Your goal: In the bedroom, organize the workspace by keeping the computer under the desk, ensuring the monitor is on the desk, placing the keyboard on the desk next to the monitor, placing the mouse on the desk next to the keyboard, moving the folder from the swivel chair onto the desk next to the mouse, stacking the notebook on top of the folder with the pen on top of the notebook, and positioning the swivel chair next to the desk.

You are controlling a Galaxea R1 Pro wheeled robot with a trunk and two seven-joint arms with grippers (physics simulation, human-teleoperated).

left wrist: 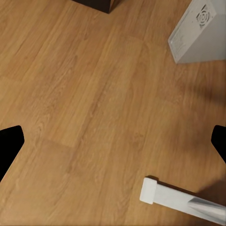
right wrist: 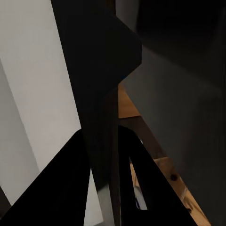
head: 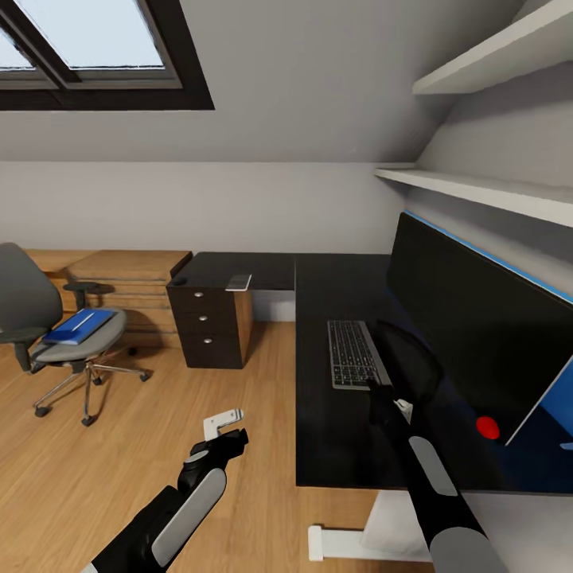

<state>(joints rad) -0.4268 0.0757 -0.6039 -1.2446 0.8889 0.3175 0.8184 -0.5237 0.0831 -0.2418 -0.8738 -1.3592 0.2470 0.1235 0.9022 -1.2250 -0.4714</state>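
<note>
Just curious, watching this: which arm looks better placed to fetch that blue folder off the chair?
Probably the left gripper: it hangs free over the floor on the side of the swivel chair holding the folder. The right arm is over the desk.

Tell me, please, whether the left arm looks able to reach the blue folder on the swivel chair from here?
Probably not: the left gripper hangs over bare floor, well short of the folder on the swivel chair. Nothing blocks the way.
</note>
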